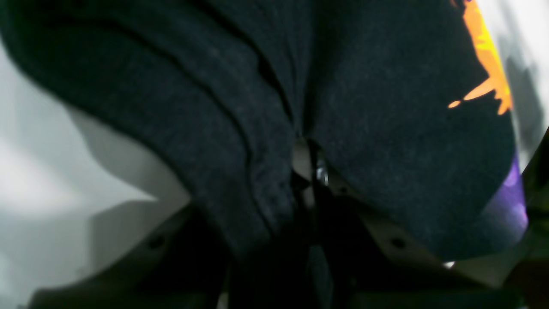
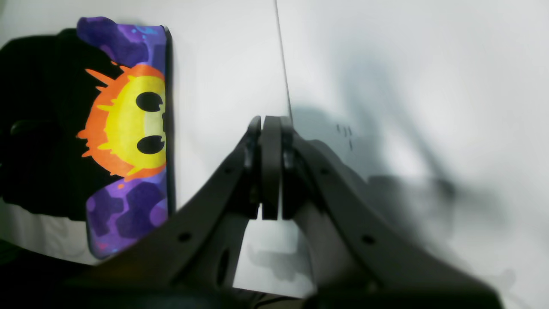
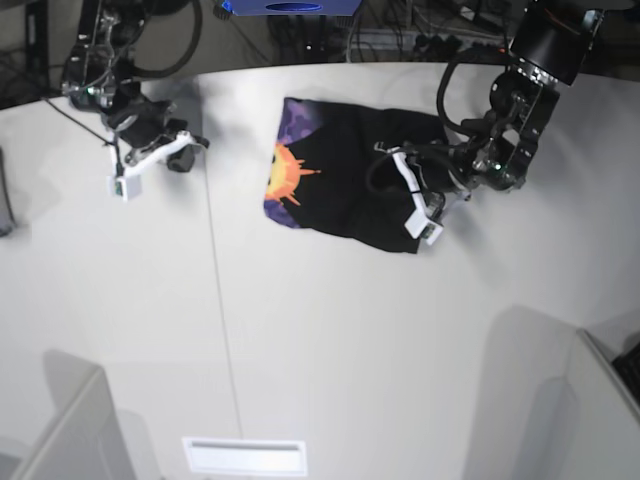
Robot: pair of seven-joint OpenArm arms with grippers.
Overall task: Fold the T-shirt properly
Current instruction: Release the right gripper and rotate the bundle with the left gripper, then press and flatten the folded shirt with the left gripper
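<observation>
The black T-shirt (image 3: pixel 350 190) lies folded into a compact bundle at the back middle of the white table (image 3: pixel 320 330), its sun print (image 3: pixel 285 172) facing up at its left edge. My left gripper (image 3: pixel 388 172) is at the bundle's right edge. In the left wrist view it (image 1: pixel 311 169) is shut on bunched black folds of the T-shirt (image 1: pixel 386 128), with a bit of orange and purple print at the right. My right gripper (image 3: pixel 186 152) is well left of the shirt. In the right wrist view it (image 2: pixel 270 128) is shut and empty above bare table, with the T-shirt (image 2: pixel 128 124) off to the left.
A thin seam (image 3: pixel 215 280) runs front to back across the table, between my right gripper and the shirt. Grey partitions stand at the front left (image 3: pixel 70 420) and front right (image 3: pixel 580 400). A white strip (image 3: pixel 245 455) lies at the front edge. Cables and a blue object (image 3: pixel 290 8) sit behind the table.
</observation>
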